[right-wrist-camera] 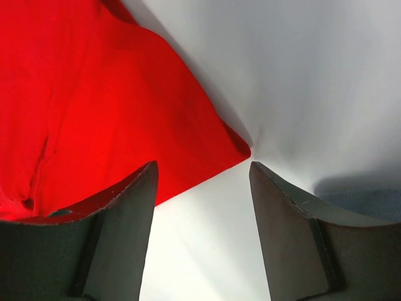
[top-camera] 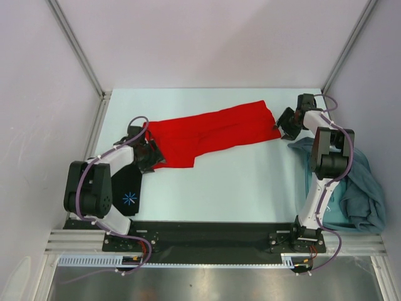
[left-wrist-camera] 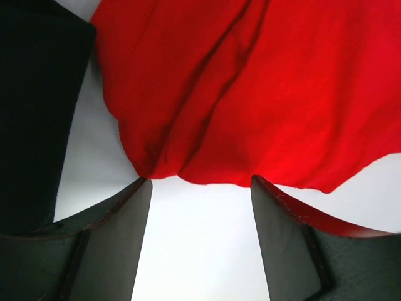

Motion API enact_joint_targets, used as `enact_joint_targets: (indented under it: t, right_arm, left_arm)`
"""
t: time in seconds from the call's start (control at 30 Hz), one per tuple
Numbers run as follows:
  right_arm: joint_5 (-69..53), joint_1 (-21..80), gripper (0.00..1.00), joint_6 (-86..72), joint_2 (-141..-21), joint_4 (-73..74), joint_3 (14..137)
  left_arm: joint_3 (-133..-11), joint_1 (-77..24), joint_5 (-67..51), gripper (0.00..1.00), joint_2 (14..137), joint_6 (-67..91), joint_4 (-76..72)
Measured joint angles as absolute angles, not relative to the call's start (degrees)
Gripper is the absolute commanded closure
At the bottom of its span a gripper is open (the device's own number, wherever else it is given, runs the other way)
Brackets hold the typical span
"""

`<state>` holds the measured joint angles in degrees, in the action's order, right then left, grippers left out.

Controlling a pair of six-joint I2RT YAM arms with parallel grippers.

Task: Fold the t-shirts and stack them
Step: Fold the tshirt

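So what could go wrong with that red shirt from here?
The right tool is open at just the corner tip of the red shirt, so it might pinch too little and slip. The left tool faces a bunched edge and could grab uneven layers. The black shirt lies close beside it and might get snagged.

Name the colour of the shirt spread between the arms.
Plain bright red t-shirt; best seen in the top external view.
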<state>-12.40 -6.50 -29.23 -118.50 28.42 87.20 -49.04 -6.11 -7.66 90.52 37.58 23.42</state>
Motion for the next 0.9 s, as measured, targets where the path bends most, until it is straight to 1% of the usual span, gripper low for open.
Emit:
enact_joint_targets:
  t: [0.13, 0.2, 0.23, 0.3, 0.33, 0.37, 0.43, 0.47, 0.5, 0.53, 0.57, 0.73, 0.8, 0.83, 0.87, 0.9]
  right_arm:
    - [-11.7, -6.5, 0.40, -30.3, -118.9, 28.6, 87.2]
    - [-11.4, -6.5, 0.44, -30.5, -119.3, 28.5, 87.2]
    - [-11.4, -6.5, 0.49, -30.6, -119.6, 28.5, 87.3]
    - [-11.2, -6.5, 0.53, -31.1, -120.6, 28.5, 87.6]
    - [-11.2, -6.5, 0.60, -31.3, -120.8, 28.6, 87.9]
    - [-10.7, -6.5, 0.64, -31.3, -121.1, 28.5, 88.2]
    - [-9.9, -6.5, 0.76, -31.4, -121.6, 28.6, 88.6]
    - [-9.1, -6.5, 0.81, -31.3, -121.6, 28.6, 88.7]
    - [-8.3, -6.5, 0.87, -31.2, -121.7, 28.6, 88.7]
    - [-7.7, -6.5, 0.98, -31.1, -121.7, 28.8, 88.8]
    - [-6.6, -6.5, 1.00, -30.9, -121.7, 28.9, 88.8]
    - [-2.8, -6.5, 1.00, -29.8, -121.9, 30.0, 89.6]
    - [-2.2, -6.6, 1.00, -28.8, -121.9, 30.1, 89.6]
    - [-2.2, -6.5, 1.00, -28.3, -121.9, 30.2, 89.7]
    - [-2.2, -6.5, 0.93, -27.7, -121.9, 30.2, 89.8]
    - [-2.0, -6.5, 0.77, -27.2, -121.9, 30.5, 90.0]
  left_arm:
    - [-49.6, -6.0, -7.3, 0.34, 91.3, 37.6, 23.2]
    - [-50.4, -6.0, -7.2, 0.40, 92.1, 37.7, 23.3]
    - [-50.8, -6.0, -7.0, 0.42, 92.6, 37.6, 23.3]
    - [-51.9, -6.0, -6.8, 0.52, 93.8, 37.6, 23.3]
    - [-52.5, -6.0, -6.5, 0.56, 94.4, 37.7, 23.3]
    - [-52.9, -5.9, -6.3, 0.63, 95.0, 37.5, 23.4]
    - [-53.5, -5.8, -5.7, 0.69, 95.7, 37.4, 23.6]
    - [-53.6, -5.8, -5.5, 0.75, 95.8, 37.6, 23.7]
    - [-53.6, -5.8, -5.3, 0.77, 95.8, 37.6, 23.8]
    - [-53.6, -5.8, -5.0, 0.78, 95.9, 37.6, 23.9]
    - [-53.6, -5.8, -4.9, 0.80, 95.9, 37.5, 24.0]
    - [-53.6, -5.8, -4.9, 0.82, 95.9, 37.6, 24.2]
    - [-53.6, -5.8, -4.9, 0.78, 95.9, 37.6, 24.2]
    - [-53.6, -5.8, -4.9, 0.74, 95.8, 37.6, 24.4]
    - [-53.6, -5.8, -5.0, 0.64, 95.5, 37.6, 24.6]
    - [-53.5, -5.8, -5.3, 0.57, 95.1, 37.3, 25.0]
